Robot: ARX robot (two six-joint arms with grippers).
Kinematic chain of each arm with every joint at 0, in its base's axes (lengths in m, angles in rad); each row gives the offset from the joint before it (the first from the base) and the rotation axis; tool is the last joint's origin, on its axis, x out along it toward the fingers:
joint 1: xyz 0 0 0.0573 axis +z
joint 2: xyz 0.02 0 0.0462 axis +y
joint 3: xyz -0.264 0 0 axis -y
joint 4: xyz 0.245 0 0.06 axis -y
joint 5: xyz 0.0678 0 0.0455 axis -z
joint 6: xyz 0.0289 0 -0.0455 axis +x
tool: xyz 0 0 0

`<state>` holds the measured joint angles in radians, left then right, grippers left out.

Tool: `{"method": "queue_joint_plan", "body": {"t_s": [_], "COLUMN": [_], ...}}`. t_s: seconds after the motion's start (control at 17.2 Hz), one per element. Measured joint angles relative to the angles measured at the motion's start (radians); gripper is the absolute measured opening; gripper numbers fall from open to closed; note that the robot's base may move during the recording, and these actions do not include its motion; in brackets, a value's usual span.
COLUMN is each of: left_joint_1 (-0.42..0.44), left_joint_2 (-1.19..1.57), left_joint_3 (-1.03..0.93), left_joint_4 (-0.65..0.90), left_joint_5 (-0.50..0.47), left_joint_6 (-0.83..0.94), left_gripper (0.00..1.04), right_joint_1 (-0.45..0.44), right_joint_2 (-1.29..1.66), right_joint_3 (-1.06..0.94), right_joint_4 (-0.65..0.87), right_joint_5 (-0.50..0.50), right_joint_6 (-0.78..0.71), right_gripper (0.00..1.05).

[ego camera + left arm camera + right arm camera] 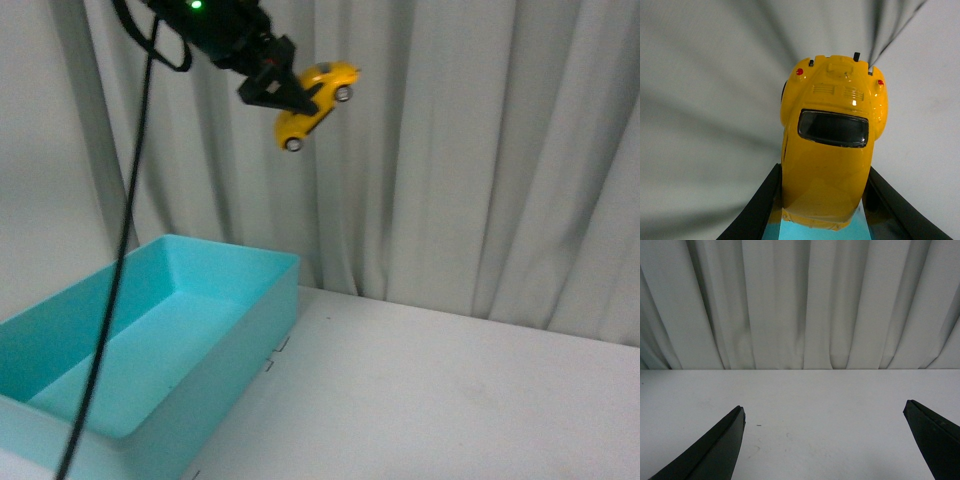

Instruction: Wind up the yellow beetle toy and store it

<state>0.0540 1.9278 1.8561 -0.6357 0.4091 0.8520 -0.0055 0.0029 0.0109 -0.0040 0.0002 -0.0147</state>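
My left gripper [285,92] is shut on the yellow beetle toy [315,103] and holds it tilted, high in the air before the curtain, above and a little right of the turquoise box [150,340]. In the left wrist view the toy [830,150] fills the middle, its dark window facing the camera, with black fingers [757,205] against both sides and turquoise showing below it. My right gripper [825,412] is open and empty, its fingers [720,445] wide apart just above the white table [820,405]. It is not in the front view.
The open turquoise box stands at the table's left front. A white pleated curtain [480,150] hangs behind the table [450,400]. A black cable [125,240] hangs from my left arm down across the box.
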Motion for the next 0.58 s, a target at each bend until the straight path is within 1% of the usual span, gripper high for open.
{"method": "queue_joint_plan", "body": {"t_s": [0.12,0.23,0.29,0.41,0.58], "left_joint_1": [0.133,0.2,0.22,0.22,0.214], "left_joint_2": [-0.003,-0.003,-0.006,-0.01,0.024], "left_joint_3": [-0.093,-0.199,-0.278,-0.406,-0.478], "left_joint_4": [0.01,0.049,0.088,0.137,0.214], "left_joint_5": [-0.125,-0.188,-0.212,-0.276,-0.339], "left_joint_6": [-0.119,-0.187,-0.22,-0.244,-0.273], "left_gripper": [0.39,0.39,0.39,0.39,0.39], "right_joint_1": [0.0,0.0,0.0,0.0,0.0], "right_joint_2": [0.0,0.0,0.0,0.0,0.0], "right_joint_3": [0.0,0.0,0.0,0.0,0.0], "right_joint_4": [0.0,0.0,0.0,0.0,0.0], "right_joint_5": [0.0,0.0,0.0,0.0,0.0], "right_joint_6": [0.0,0.0,0.0,0.0,0.0], "right_gripper": [0.98,0.98,0.98,0.98,0.98]}}
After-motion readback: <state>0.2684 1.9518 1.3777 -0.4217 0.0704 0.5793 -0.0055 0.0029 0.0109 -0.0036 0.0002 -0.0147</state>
